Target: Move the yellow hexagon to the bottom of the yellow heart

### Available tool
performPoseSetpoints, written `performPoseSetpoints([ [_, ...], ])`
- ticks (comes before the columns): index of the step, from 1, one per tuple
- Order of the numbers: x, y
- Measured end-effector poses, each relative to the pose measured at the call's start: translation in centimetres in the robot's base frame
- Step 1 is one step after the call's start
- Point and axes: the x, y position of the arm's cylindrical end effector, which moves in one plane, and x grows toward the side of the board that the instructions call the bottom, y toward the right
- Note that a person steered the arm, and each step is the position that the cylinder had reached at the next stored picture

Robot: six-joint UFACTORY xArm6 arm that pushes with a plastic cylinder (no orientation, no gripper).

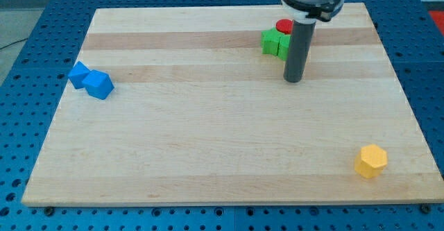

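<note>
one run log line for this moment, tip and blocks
my tip: beside green block, right of it | yellow hexagon: bottom right, untouched | yellow heart: not visible | blue blocks: left edge

Board: pale wood, lengthwise grain, with a darker tan band running across behind my tip. Rod: dark grey, under a silver collar. Green block, just left of the rod: bright green. Red block, behind it: red. Two blue blocks, far left of my tip: sky blue. Yellow hexagon, well to the lower right: yellow. Surrounding table: blue, dotted with a regular grid of holes.
</note>
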Motion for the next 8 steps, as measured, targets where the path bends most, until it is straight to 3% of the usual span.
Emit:
performPoseSetpoints([
  [1,-0.1,0.3],
  [2,2.9,0.2],
  [4,13.1,11.9],
  [5,20.2,14.4],
  [6,21.8,10.8],
  [8,18.4,8.9],
])
